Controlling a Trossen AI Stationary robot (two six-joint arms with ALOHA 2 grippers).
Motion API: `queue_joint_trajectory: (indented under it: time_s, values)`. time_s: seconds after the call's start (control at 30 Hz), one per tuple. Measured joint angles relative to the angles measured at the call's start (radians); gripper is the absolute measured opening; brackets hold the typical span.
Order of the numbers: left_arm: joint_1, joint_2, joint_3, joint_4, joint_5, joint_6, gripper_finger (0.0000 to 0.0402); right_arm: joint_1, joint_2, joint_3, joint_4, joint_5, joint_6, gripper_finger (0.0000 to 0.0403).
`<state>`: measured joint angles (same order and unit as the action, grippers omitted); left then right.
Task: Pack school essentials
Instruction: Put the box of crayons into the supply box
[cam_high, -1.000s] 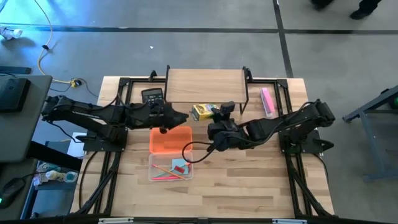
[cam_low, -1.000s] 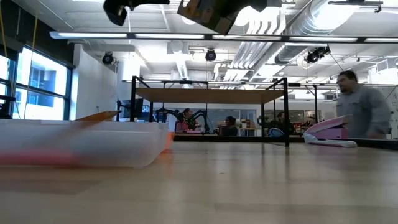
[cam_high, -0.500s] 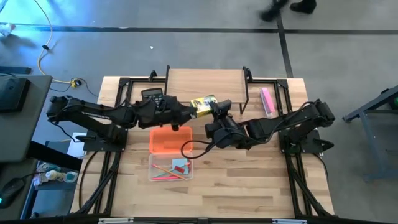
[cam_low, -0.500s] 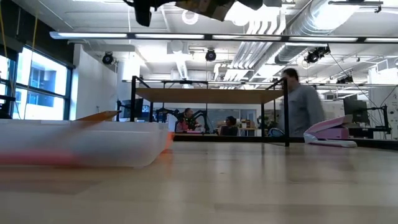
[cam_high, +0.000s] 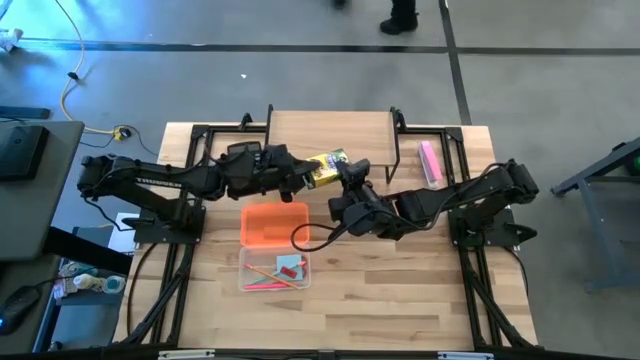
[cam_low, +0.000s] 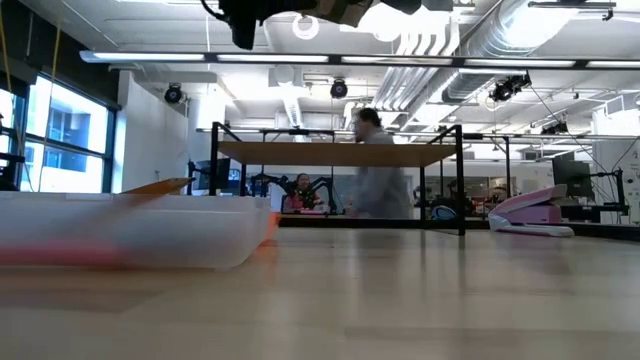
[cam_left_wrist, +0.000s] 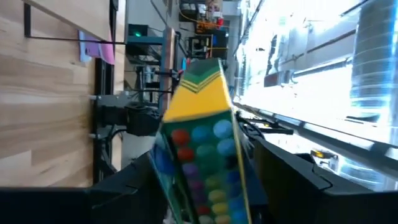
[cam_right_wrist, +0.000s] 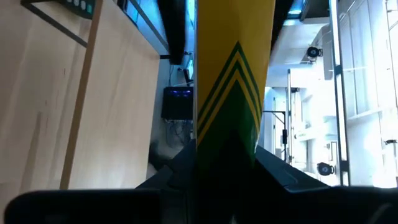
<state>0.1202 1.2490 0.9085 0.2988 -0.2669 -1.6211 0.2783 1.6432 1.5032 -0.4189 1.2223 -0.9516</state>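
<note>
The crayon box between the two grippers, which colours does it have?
The crayon box is yellow with green chevrons; the left wrist view shows it best.

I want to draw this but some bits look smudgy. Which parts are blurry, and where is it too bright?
Low view: the clear box up close is a soft smear, and the walking person is streaked. Left wrist view: the crayon box is fuzzy, and the windows behind it glare white. Right wrist view: the same box fills the middle, with its near end dark. High view: everything is evenly lit.
</note>
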Motion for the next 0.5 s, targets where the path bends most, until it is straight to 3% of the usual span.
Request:
queue_joint_trajectory:
  time_s: [0.5]
  values:
    - [0.018,0.002,0.0,-0.002,0.023,0.016,0.0113,-0.003,0.0,0.0,-0.003,-0.013,0.002,0.0088]
